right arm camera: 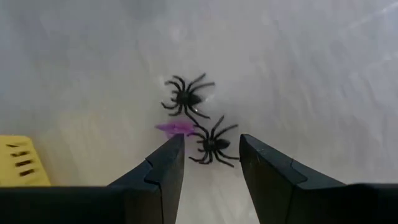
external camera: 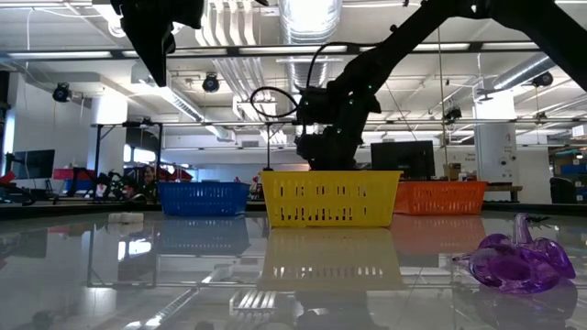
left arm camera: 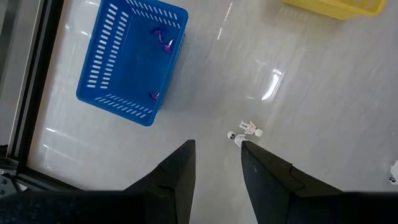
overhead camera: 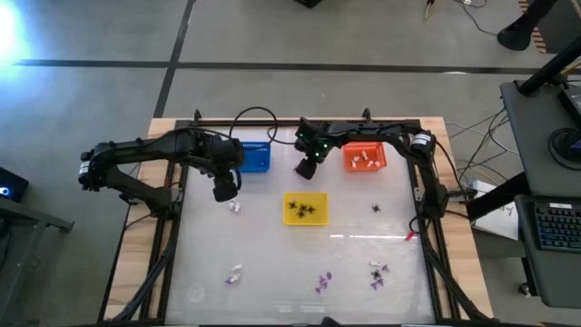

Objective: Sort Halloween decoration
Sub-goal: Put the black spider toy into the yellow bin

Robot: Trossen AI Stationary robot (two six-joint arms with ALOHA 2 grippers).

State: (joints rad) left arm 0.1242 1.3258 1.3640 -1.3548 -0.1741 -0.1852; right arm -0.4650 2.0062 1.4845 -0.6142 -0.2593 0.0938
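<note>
- Right gripper (right arm camera: 211, 139) hangs low over the table with its fingers partly open and empty. Two black spiders (right arm camera: 186, 96) and a purple trinket (right arm camera: 173, 128) lie clustered just past the tips, and a corner of the yellow basket (right arm camera: 18, 163) shows close by.
- The nearer spider touches the purple piece. A clean pick likely means centring the jaws on the spider's body alone and closing across it, so the purple piece is not dragged along.
- The spider's legs are thin and springy and may slip, so the body looks like the safer hold.
- The spider likely goes to the yellow basket, which already holds spiders. In the overhead view the blue basket (overhead camera: 257, 156) holds purple pieces and the orange basket (overhead camera: 365, 160) holds white ones.
- Left gripper (left arm camera: 217, 147) waits beside the blue basket, fingers apart and holding nothing, just short of a small white skeleton (left arm camera: 245, 132) on the bare table.
- White and purple pieces (overhead camera: 322, 282) are scattered along the near edge, well apart from the baskets, and the sort looks well short of done.
</note>
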